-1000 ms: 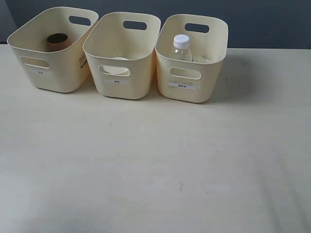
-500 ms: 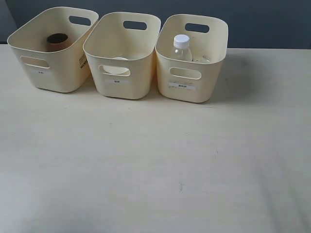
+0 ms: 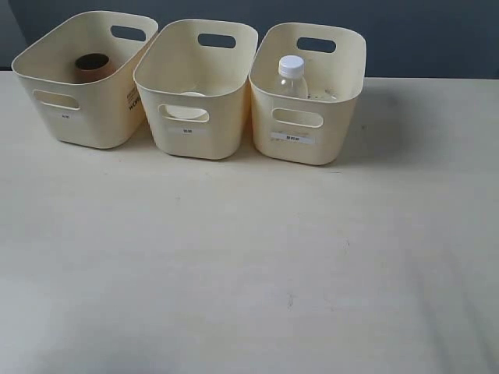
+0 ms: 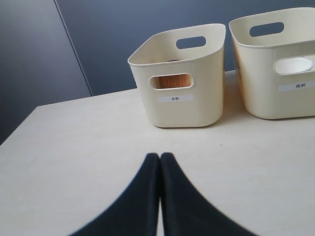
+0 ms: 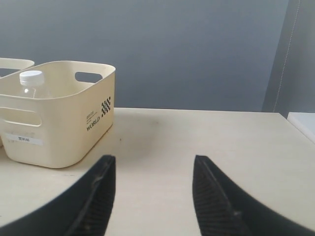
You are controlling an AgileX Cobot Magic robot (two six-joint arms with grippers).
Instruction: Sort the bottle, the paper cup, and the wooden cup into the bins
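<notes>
Lining the far edge of the counter [image 3: 234, 273], three bins are seen, one item in each
Wooden cup [image 3: 92, 66] is held by the left bin [image 3: 86, 117], paper cup [image 3: 187, 105] by the middle bin [image 3: 195, 132], bottle [image 3: 291, 76] by the right bin [image 3: 308, 144]; left gripper [image 4: 160, 160] is closed empty, right gripper [image 5: 153, 164] is spread apart

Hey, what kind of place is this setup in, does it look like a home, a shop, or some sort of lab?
Most likely a lab or test bench, not a home. Three alike labelled bins stand in a row on a bare pale table before a plain dark grey wall, and each arm's gripper, left gripper and right gripper, hangs over the table.
</notes>
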